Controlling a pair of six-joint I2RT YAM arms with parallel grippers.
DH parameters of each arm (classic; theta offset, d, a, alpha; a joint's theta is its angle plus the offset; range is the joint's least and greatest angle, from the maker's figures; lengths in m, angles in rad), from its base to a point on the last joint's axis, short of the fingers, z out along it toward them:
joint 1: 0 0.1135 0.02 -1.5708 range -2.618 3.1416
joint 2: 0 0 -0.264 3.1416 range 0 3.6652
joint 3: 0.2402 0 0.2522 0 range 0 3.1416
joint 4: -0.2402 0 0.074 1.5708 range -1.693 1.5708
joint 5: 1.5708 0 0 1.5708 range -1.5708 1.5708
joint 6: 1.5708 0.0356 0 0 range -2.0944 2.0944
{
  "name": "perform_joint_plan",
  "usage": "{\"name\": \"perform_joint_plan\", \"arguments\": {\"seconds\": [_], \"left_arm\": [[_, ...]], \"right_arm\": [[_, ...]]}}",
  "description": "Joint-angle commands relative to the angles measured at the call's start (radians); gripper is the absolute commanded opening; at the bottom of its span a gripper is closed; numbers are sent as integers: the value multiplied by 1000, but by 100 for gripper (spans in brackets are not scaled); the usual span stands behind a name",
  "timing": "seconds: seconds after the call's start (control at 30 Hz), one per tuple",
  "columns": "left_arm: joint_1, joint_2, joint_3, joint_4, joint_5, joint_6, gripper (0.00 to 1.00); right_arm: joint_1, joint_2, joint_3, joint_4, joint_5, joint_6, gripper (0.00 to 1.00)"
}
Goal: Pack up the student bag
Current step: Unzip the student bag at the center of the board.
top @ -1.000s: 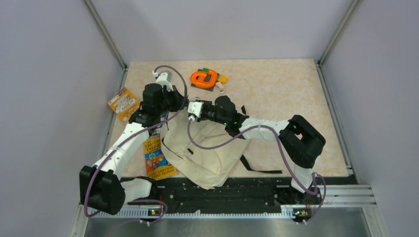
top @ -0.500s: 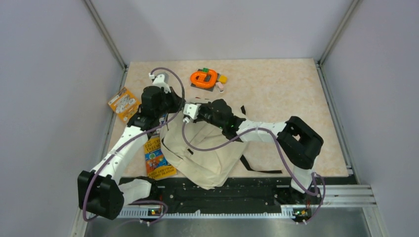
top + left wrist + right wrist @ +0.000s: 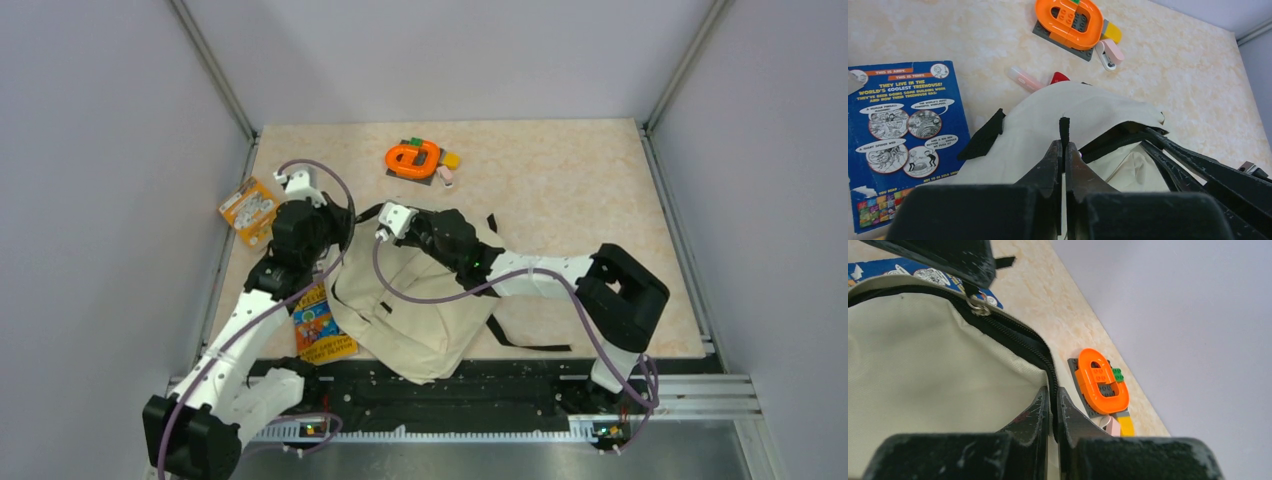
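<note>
Your left fingers (image 3: 1062, 150) are pinching a black tab (image 3: 1064, 125) at the top edge of the student bag (image 3: 420, 310), which is lying on the tabletop (image 3: 580, 180) near the arms, just right of a blue book (image 3: 322, 328). Your right fingers (image 3: 1049, 399) are clamping the bag's black zipper edge, with an orange toy (image 3: 413, 158) sitting beyond.

You're getting bright, even light from overhead; only soft shadows are falling on the table (image 3: 560, 180). Wrist views are blurring at their near edges.
</note>
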Motion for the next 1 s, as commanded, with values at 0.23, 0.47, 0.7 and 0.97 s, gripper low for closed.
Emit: {"name": "perform_joint_plan", "arguments": {"seconds": [0.23, 0.47, 0.7, 0.97], "left_arm": [[5, -163, -57, -57, -69, -32, 0], [5, -252, -105, -94, -9, -35, 0], [5, -377, -173, -112, 16, -12, 0], [5, -506, -250, -165, 67, -6, 0]], "right_arm": [[-11, -115, -25, -27, 136, 165, 0], [-11, -113, 9, -98, 200, 255, 0], [-11, -82, 84, -186, 280, 348, 0], [-11, -52, 147, -234, 347, 412, 0]]}}
